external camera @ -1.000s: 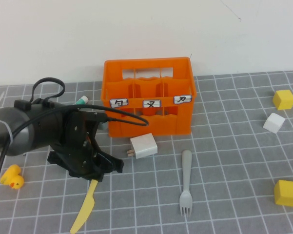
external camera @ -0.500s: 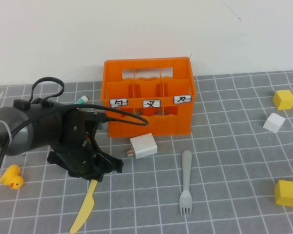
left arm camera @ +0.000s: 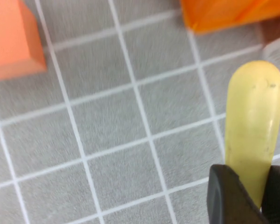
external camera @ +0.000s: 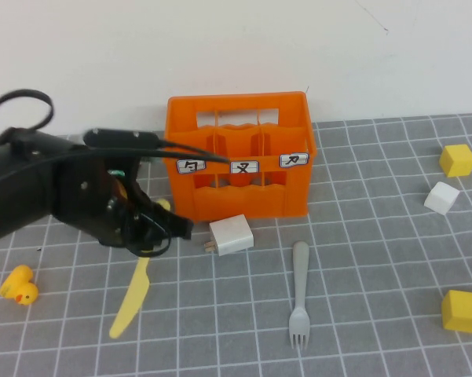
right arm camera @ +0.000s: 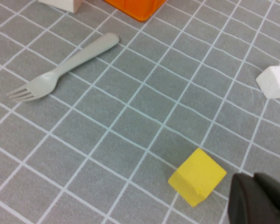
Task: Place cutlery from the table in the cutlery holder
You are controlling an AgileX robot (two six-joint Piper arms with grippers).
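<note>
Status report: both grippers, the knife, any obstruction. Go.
Left gripper shut on knife, left of the cutlery holder. Right gripper only edges into its wrist view, above the table. White box sits by the holder's front.

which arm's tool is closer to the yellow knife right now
Left. The left tool is shut on the knife near its handle end, beside the orange holder. The right tool hangs away by a yellow cube.

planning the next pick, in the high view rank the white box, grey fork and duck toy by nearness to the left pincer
From the left pincer, holding the yellow knife:
1. White box, just right of it.
2. Duck toy, front-left.
3. Grey fork, farther right.
The right pincer hangs above the table's right side.
</note>
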